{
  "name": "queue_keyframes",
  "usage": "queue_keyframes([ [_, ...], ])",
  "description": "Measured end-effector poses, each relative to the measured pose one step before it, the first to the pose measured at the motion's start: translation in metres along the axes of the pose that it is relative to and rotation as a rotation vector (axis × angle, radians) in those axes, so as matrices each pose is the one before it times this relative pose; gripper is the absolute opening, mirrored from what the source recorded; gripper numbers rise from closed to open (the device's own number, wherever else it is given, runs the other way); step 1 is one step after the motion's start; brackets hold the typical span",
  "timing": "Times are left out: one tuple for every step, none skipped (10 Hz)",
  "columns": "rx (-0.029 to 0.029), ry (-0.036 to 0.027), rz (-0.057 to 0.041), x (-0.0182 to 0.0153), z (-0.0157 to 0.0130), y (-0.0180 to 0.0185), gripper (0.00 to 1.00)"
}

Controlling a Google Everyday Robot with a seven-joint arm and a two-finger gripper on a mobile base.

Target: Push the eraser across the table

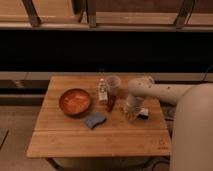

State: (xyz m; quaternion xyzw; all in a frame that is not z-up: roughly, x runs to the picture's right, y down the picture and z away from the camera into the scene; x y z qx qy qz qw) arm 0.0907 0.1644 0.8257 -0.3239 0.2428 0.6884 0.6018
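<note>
The eraser, a small dark block with a pale strip on top, lies on the right part of the light-wood table. My gripper hangs down from the pale arm that reaches in from the right. It is low over the tabletop, right against the eraser's left side. A soft blue pad lies left of it near the table's middle. A small red item stands just left of the gripper.
An orange-brown bowl sits on the left half. A small bottle and a pale cup stand at the back middle. My pale body fills the right side. A dark wall runs behind the table.
</note>
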Motion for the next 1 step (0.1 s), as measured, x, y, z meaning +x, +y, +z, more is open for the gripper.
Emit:
queue_keyframes([
  [-0.0064,0.01204,-0.07249,0.0069,-0.00982,0.03004,0.0],
])
